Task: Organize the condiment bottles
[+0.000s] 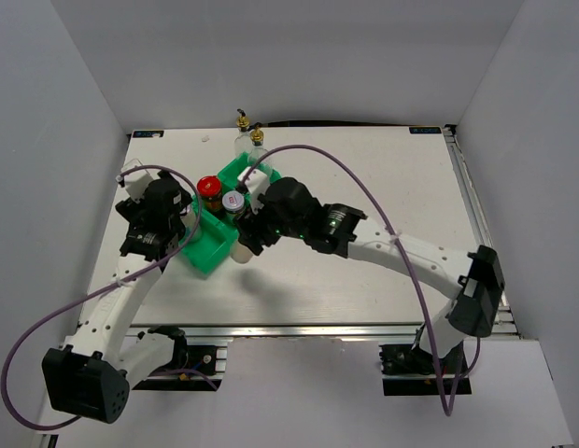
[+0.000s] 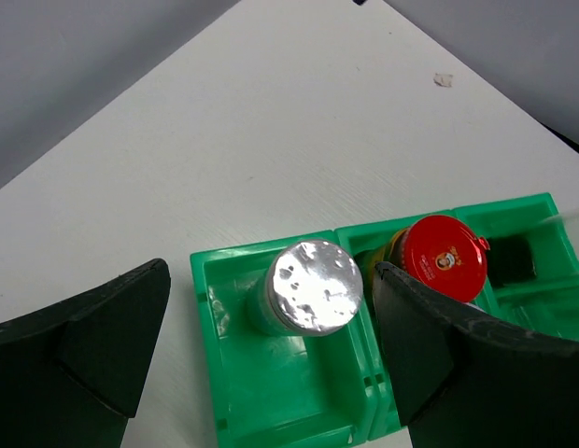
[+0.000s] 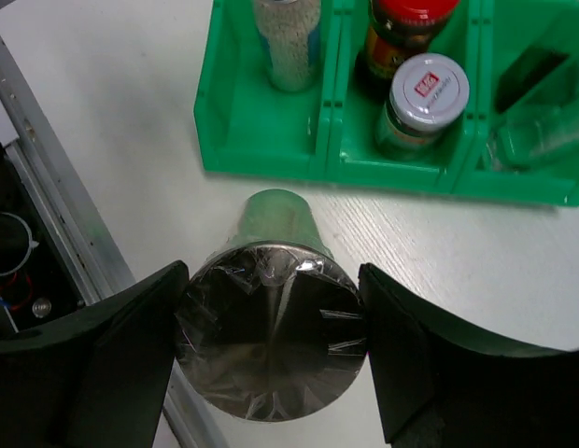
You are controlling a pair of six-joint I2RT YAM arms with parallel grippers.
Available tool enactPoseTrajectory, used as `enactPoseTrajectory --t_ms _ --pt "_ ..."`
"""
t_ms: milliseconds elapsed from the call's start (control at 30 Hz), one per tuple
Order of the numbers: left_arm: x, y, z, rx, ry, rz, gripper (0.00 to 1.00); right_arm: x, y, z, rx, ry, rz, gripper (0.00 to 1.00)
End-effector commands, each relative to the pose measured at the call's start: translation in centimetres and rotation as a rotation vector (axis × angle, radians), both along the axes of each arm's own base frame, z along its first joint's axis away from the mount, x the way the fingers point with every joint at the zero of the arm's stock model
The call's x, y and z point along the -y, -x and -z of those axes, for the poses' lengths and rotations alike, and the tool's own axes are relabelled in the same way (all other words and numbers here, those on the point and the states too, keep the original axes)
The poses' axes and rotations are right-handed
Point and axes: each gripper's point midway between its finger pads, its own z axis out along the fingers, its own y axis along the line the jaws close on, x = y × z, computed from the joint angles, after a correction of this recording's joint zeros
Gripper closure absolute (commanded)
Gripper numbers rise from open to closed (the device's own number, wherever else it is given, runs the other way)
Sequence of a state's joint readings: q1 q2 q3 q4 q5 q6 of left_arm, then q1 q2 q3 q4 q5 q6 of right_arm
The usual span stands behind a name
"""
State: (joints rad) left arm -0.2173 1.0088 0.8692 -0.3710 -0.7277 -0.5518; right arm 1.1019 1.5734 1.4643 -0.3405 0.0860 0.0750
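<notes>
The green tray (image 1: pixel 211 250) holds a red-lidded dark jar (image 1: pixel 209 187) and a white-lidded small jar (image 1: pixel 233 201). One silver-capped shaker (image 2: pixel 313 287) stands in the tray's end compartment. My left gripper (image 2: pixel 269 322) hangs above it, open, with its fingers clear on both sides. My right gripper (image 3: pixel 271 317) is shut on the cap of the second silver-capped shaker (image 3: pixel 271 341), which is held above the table just outside the tray's near wall (image 3: pixel 271 159). Two clear glass bottles with gold pourers (image 1: pixel 241 126) (image 1: pixel 257 145) stand at the tray's far end.
The table's near metal rail (image 3: pixel 47 187) runs close to the left of the held shaker. The white walls enclose the table on three sides. A purple cable (image 1: pixel 364 187) arcs over the right arm.
</notes>
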Motion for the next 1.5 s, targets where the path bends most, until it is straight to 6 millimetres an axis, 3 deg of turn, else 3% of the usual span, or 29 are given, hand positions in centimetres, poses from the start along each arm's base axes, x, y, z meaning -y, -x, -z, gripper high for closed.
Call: enactPoseTrajectory --t_ms 0,67,100,167,200,233,433,633,700,1067,1167,1200,1267,1300,1333,1467 --pt "-1.7 0.3 -2.5 0.057 -0.001 -0.097 0.02 -4.4 -1.1 -7.4 0.146 -0.206 -0.071 1.0" --pt "-2.2 0.2 -2.6 0.057 -0.001 -0.113 0.02 -5.9 -1.8 -6.5 0.149 -0.193 -0.079 1.0" --pt "-2.4 0.0 -2.9 0.063 0.004 -0.116 0.02 -6.6 -2.1 -7.5 0.163 -0.215 -0.078 1.0" --pt "-3.1 -0.4 -2.2 0.04 0.012 -0.13 0.02 -8.1 -2.9 -6.3 0.157 -0.201 -0.075 1.0" --pt "-3.5 -0.5 -2.1 0.041 0.021 -0.146 0.02 -8.6 -3.2 -7.4 0.168 -0.223 -0.076 1.0" --pt "-3.9 -0.5 -1.5 0.025 0.021 -0.164 0.02 -9.5 -3.5 -6.2 0.157 -0.207 -0.078 1.0" --pt "-5.2 -0.5 -0.4 0.013 0.036 -0.209 0.02 -12.2 -5.4 -5.3 0.17 -0.206 -0.051 1.0" --pt "-5.6 -0.2 -0.2 0.016 0.029 -0.223 0.02 -14.0 -7.4 -3.7 0.212 -0.192 -0.018 1.0" --pt "-5.7 -0.2 -0.2 0.016 0.029 -0.223 0.02 -14.4 -7.7 -3.8 0.224 -0.194 -0.016 1.0" --pt "-5.8 -0.3 0.2 0.006 0.033 -0.225 0.02 -16.2 -8.9 0.2 0.217 -0.142 -0.01 0.97" --pt "-6.0 -0.3 0.3 0.004 0.032 -0.227 0.02 -16.5 -9.0 1.0 0.211 -0.132 -0.007 0.81" --pt "-6.0 -0.3 0.4 0.001 0.032 -0.229 0.02 -16.6 -9.2 1.3 0.208 -0.129 0.0 0.63" --pt "-6.0 -0.3 0.6 -0.006 0.031 -0.226 0.02 -16.6 -8.9 1.4 0.205 -0.125 -0.006 0.4" --pt "-6.0 -0.3 0.7 -0.008 0.033 -0.225 0.02 -16.6 -8.9 1.3 0.205 -0.126 -0.007 0.18" --pt "-6.1 -0.3 0.7 -0.01 0.032 -0.228 0.02 -16.6 -8.8 1.2 0.208 -0.125 -0.009 0.11" --pt "-6.0 -0.3 0.6 -0.005 0.039 -0.224 0.02 -16.3 -8.6 0.5 0.218 -0.119 -0.004 0.11"
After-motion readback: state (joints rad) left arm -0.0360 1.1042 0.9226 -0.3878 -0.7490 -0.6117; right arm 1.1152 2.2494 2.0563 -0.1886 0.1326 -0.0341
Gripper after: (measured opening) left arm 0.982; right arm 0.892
